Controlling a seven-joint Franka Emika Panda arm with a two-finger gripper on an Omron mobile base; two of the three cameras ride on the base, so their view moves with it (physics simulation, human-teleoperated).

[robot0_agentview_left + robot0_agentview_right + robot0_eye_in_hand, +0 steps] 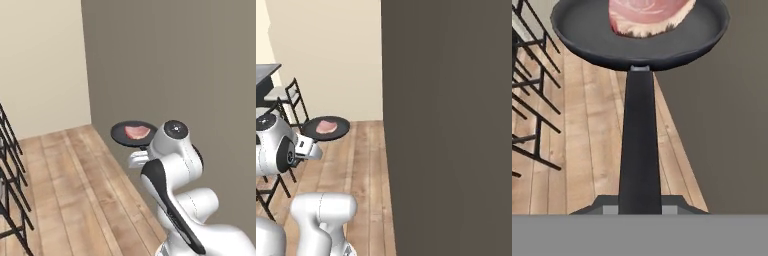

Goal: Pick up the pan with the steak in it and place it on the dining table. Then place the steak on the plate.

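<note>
The black pan [120,134] [342,128] [587,25] hangs level in the air above a wooden floor. The pinkish steak [137,131] [326,126] [647,15] lies flat in it. My gripper [640,210] [308,148] is shut on the near end of the pan's long handle [639,150], one fingertip on each side. A dark grey slab [266,77] at the far left, behind the chairs, may be the dining table's edge; I cannot tell. The plate is out of view.
A tall grey-brown wall [175,60] [446,125] stands close on the pan's right. Black metal chairs [10,175] [291,100] [532,100] line the left side. Wooden floor [75,175] runs between them to a beige back wall [40,60].
</note>
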